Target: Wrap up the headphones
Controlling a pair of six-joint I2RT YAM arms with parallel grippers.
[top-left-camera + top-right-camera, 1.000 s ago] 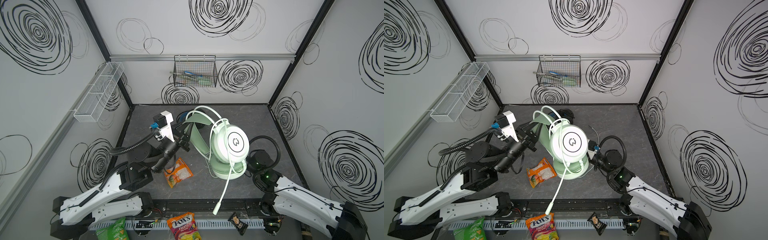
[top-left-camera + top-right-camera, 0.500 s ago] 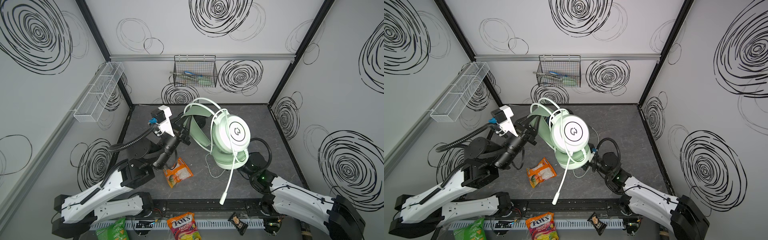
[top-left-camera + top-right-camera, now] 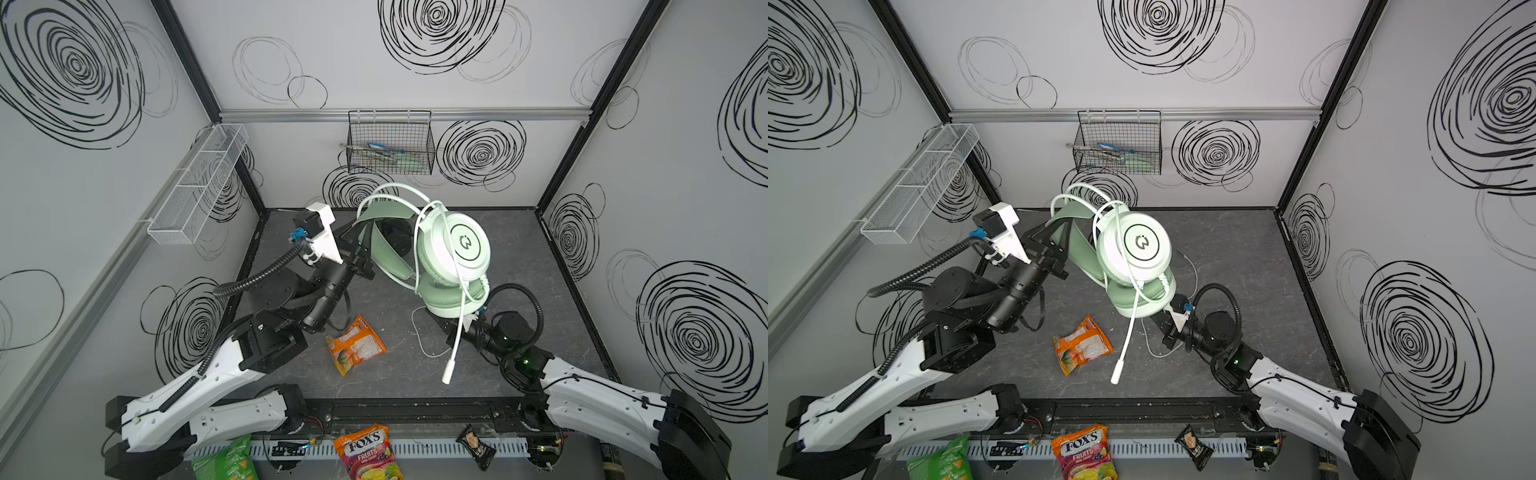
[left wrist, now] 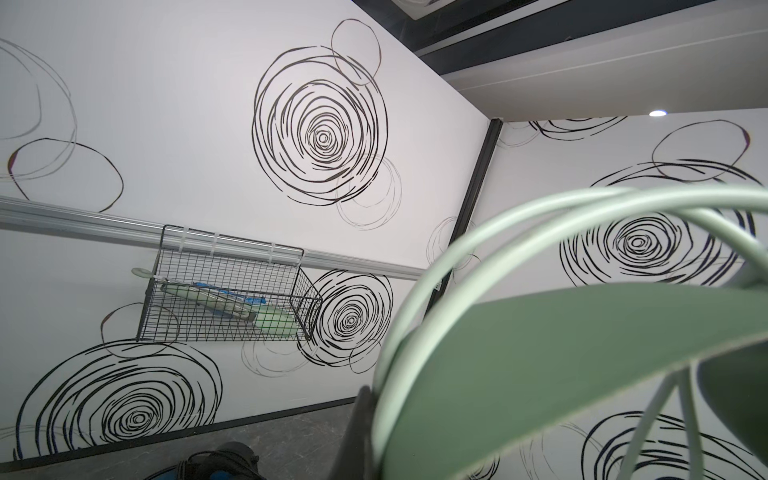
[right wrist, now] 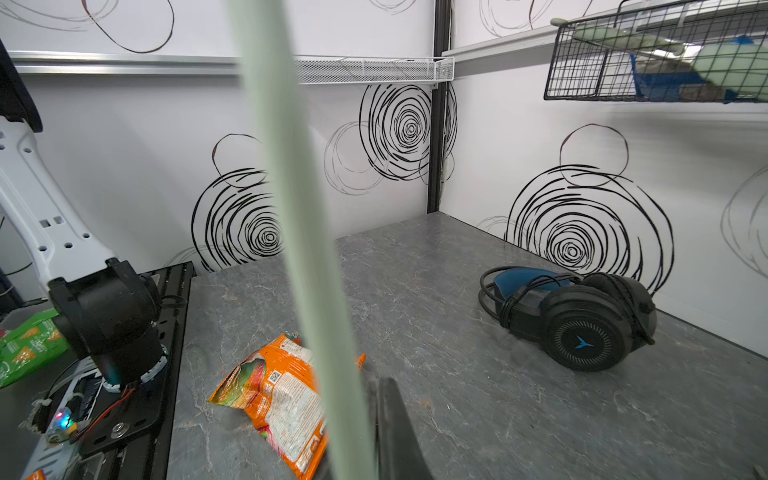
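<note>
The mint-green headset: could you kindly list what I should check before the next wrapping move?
1. Left gripper shut on the headband of the mint headset: ok.
2. The mint headset hangs off the table: ok.
3. Right gripper shut; what it grips: cannot tell.
4. White cable fully wound: not ok, slack lies on the table.
5. Snack bag clear of the hanging microphone arm: ok.
6. Black headset out of the way: ok.

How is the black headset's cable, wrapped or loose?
Wrapped, it appears: in the right wrist view the cable loops around the headset's headband, with no tail trailing on the table.
</note>
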